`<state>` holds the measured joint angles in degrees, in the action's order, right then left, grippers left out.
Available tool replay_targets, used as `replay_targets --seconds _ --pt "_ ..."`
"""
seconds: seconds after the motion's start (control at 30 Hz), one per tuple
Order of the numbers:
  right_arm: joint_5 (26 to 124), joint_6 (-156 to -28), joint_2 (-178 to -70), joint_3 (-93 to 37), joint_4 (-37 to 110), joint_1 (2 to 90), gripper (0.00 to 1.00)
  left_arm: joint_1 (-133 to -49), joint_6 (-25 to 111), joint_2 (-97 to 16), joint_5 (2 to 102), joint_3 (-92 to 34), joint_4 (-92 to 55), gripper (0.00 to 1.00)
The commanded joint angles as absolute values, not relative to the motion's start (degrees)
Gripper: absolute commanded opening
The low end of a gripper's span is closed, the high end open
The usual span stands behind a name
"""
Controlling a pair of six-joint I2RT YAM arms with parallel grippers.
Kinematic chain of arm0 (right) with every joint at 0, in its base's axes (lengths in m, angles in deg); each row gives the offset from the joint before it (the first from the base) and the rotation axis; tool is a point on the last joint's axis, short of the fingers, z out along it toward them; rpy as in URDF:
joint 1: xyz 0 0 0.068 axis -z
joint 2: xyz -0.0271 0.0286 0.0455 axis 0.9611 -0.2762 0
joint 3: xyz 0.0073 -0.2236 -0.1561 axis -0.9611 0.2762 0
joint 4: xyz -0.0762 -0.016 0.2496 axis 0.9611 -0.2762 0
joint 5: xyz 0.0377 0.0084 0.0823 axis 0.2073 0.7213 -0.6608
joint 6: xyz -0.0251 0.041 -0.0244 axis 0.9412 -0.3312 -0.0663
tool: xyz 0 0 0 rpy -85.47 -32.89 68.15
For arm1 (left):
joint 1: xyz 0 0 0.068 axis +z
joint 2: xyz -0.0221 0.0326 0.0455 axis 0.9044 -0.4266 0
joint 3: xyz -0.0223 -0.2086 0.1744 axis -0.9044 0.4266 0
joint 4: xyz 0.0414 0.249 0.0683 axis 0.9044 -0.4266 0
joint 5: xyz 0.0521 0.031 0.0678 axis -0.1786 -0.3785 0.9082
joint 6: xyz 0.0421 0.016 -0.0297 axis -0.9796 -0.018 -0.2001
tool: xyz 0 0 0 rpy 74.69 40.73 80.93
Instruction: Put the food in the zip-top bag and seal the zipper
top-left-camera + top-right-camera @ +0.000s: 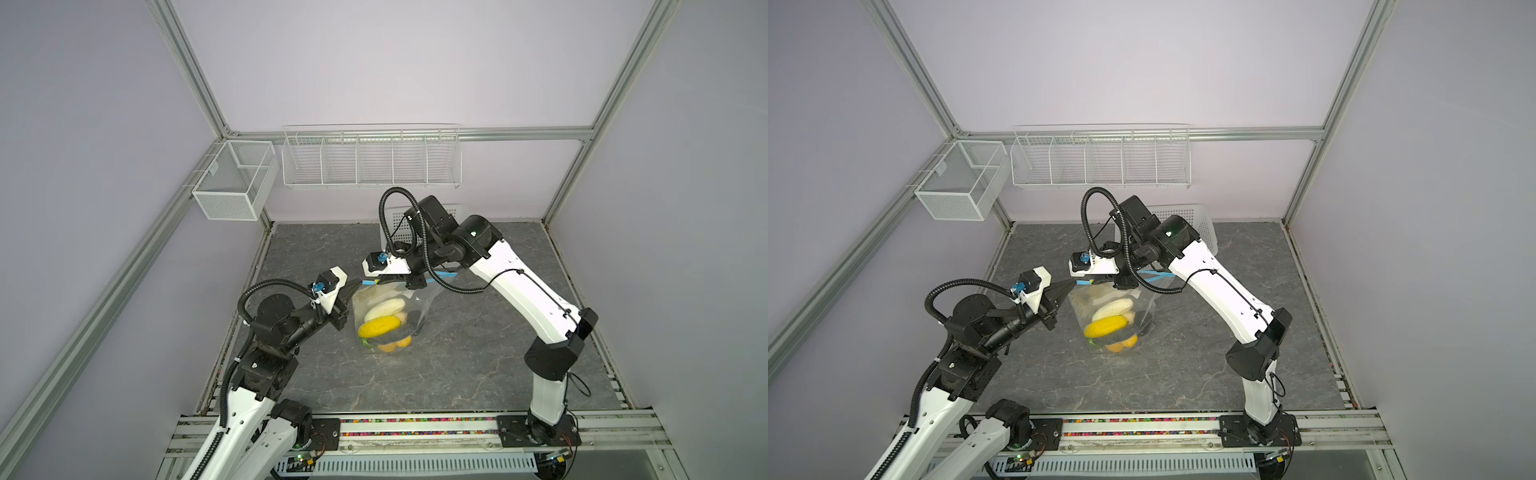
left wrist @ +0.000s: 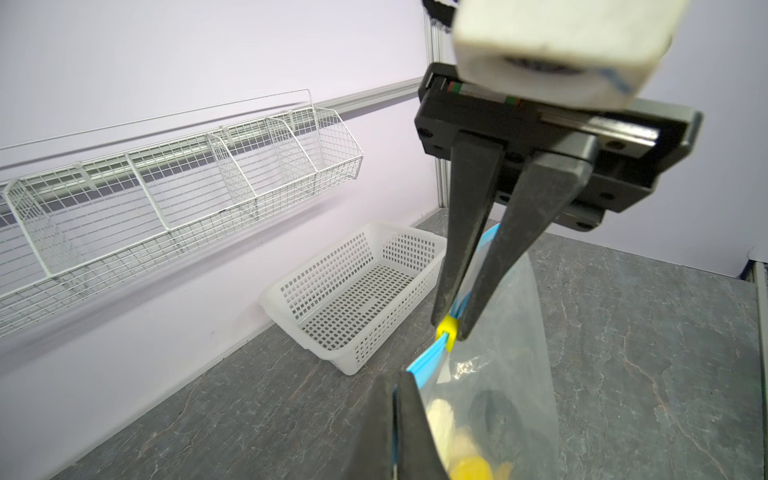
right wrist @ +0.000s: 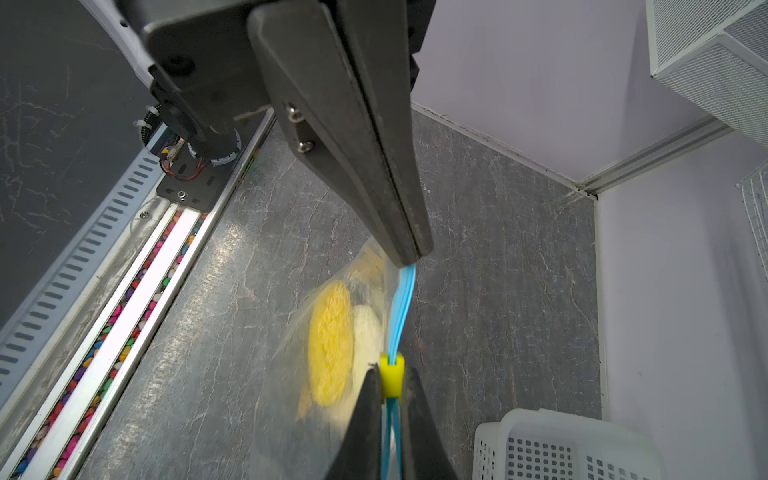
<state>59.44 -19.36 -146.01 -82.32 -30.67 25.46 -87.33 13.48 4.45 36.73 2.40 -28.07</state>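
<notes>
The zip-top bag (image 1: 419, 309) (image 1: 1144, 316) hangs clear of the table between both grippers. The food lies in it: a yellow corn piece (image 1: 379, 327) (image 3: 330, 340), a cream-white piece (image 1: 384, 309) and orange ones (image 1: 397, 345). My left gripper (image 1: 358, 283) (image 1: 1073, 283) (image 2: 397, 376) is shut on the left end of the light-blue zipper (image 2: 424, 361) (image 3: 403, 307). My right gripper (image 1: 415, 282) (image 1: 1124, 284) (image 3: 391, 372) is shut on the zipper's small yellow slider (image 2: 448, 332), a short way along the strip. Behind the slider the two blue strips part.
A white perforated basket (image 1: 1200, 224) (image 2: 357, 291) (image 3: 561, 449) stands at the back wall behind the right arm. A wire rack (image 1: 370, 162) and a mesh box (image 1: 232, 183) hang on the walls. The arms' base rail (image 1: 415, 428) runs along the front.
</notes>
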Motion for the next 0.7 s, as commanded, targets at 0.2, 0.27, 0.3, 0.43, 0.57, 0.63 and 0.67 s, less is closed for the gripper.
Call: replay_targets --seconds 0.2,0.27,0.3,0.43,0.57,0.63,0.67 --pt "60.7 -19.6 -146.3 -83.6 -32.4 26.7 0.06 -87.2 12.0 5.6 45.8 3.5 -28.7 0.00" --pt "60.8 -19.7 -146.3 -83.6 -32.5 26.8 0.06 -87.2 12.3 5.4 47.1 3.5 -28.8 0.00" --pt "60.8 -19.8 -146.3 -83.6 -32.6 26.9 0.06 -87.2 12.4 5.4 47.5 3.5 -28.7 0.00" --pt "60.8 -19.9 -146.5 -83.5 -32.9 27.2 0.06 -87.2 13.0 5.5 49.5 3.8 -28.5 0.00" --pt "60.7 -20.0 -146.5 -83.5 -33.1 27.4 0.06 -87.2 13.4 5.7 51.7 4.0 -28.8 0.00" --pt "60.8 -20.1 -146.4 -83.5 -33.1 27.6 0.06 -87.2 13.3 5.9 52.2 4.1 -28.9 0.00" --pt "60.8 -20.1 -146.4 -83.5 -33.1 27.6 0.06 -87.2 13.3 6.0 52.6 4.2 -28.8 0.00"
